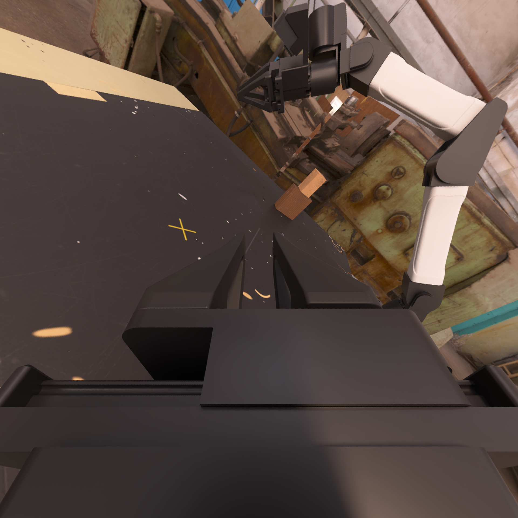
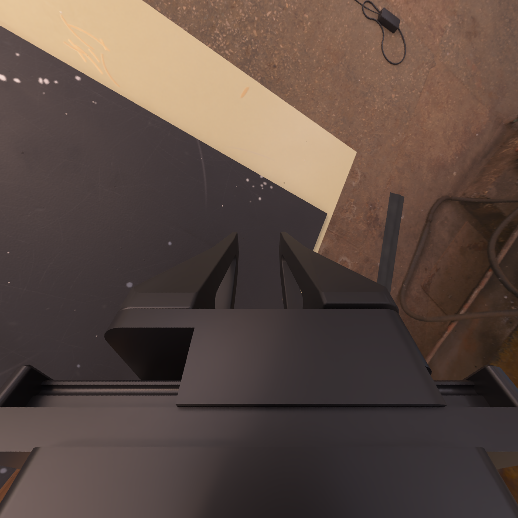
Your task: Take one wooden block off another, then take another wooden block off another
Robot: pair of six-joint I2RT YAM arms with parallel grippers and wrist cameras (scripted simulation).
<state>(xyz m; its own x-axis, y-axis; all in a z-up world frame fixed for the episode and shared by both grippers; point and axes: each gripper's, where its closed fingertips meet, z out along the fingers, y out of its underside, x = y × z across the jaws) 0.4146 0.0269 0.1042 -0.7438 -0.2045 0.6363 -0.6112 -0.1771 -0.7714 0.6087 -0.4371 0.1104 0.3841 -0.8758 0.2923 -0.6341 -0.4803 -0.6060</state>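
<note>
In the left wrist view a lighter tan wooden block (image 1: 312,183) sits on top of a darker brown wooden block (image 1: 291,204), which stands on the dark mat (image 1: 98,196) near its far edge. My left gripper (image 1: 259,238) is over the mat just short of this stack, its fingers a narrow gap apart with nothing between them. My right gripper (image 1: 253,92) hangs high above the mat's corner at the end of the white and black arm (image 1: 420,92). In its own view the right gripper (image 2: 259,238) is slightly open and empty above the mat's corner; no block shows there.
A yellow cross mark (image 1: 182,229) is on the mat left of the left gripper. The tan tabletop (image 2: 224,92) borders the mat (image 2: 98,196), and its corner drops to the brown floor. A black adapter with cable (image 2: 388,15) and a metal frame (image 2: 420,252) lie on the floor.
</note>
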